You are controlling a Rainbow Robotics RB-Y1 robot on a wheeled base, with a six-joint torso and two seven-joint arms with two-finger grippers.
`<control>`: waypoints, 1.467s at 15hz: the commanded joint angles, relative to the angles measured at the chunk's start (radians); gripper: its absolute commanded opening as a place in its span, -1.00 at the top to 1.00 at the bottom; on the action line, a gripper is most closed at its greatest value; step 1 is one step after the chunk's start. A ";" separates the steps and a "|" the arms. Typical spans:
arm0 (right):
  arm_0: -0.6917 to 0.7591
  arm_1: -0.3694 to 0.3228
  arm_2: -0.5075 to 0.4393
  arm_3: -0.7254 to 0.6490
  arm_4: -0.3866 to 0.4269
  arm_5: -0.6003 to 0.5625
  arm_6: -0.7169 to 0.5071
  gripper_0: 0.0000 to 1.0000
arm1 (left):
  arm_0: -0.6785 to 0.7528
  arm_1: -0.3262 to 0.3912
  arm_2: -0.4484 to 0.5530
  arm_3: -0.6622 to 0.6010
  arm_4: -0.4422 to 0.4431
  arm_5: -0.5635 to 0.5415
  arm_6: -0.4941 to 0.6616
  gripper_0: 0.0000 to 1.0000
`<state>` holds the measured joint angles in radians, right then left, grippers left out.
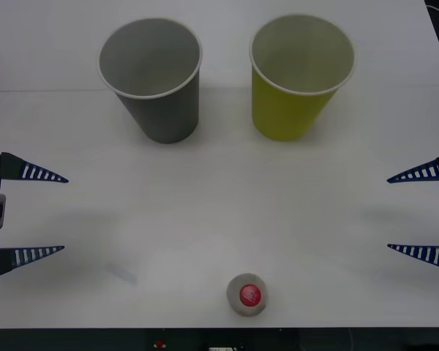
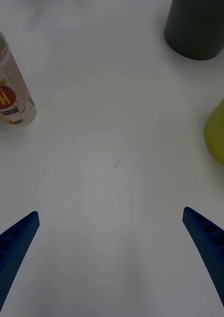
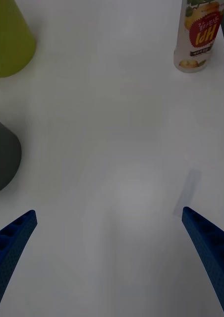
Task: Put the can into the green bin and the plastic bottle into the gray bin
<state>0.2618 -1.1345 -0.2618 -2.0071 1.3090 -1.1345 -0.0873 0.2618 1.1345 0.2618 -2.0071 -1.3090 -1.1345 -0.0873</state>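
Upright plastic bottle (image 1: 246,295), both grippers open

In the front view the left pincer (image 1: 64,213) and the right pincer (image 1: 388,213) were cut off at the side edges, so little beyond their blue fingers showed. The plastic bottle (image 1: 246,295) was seen from above, its label hidden under the red cap. In the right wrist view the bottle's cap lay past the edge, and the green bin (image 2: 220,133) and gray bin (image 2: 198,27) showed their lower walls alone. The label's small print was probably too blurred to read.
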 commanded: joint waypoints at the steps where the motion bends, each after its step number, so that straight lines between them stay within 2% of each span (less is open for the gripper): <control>1: 0.000 0.000 0.000 0.000 0.000 0.000 0.000 -1.00 | 0.000 0.000 0.000 0.000 0.000 0.000 0.000 -1.00; 3: -0.003 0.016 0.001 0.014 -0.017 0.002 0.003 -1.00 | 0.000 0.000 0.000 0.000 0.000 0.000 0.000 -1.00; 5: -0.009 0.009 0.001 0.053 -0.079 -0.007 0.021 -1.00 | 0.000 0.000 0.000 0.000 0.000 0.000 0.000 -1.00; 9: -0.035 0.007 0.033 0.093 -0.096 -0.059 0.055 -1.00 | 0.000 0.000 0.000 0.000 0.000 0.000 0.000 -1.00; 11: -0.070 0.007 0.082 0.139 -0.139 -0.100 0.083 -1.00 | 0.000 0.000 0.000 0.000 0.000 0.000 0.000 -1.00; 22: -0.228 0.025 0.437 0.415 -0.353 -0.119 0.508 -1.00 | 0.000 0.000 0.000 0.000 0.000 0.000 0.000 -1.00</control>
<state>0.0465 -1.1164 0.1545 -1.6097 0.9641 -1.2509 0.3969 0.2618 1.1345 0.2618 -2.0071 -1.3090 -1.1345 -0.0873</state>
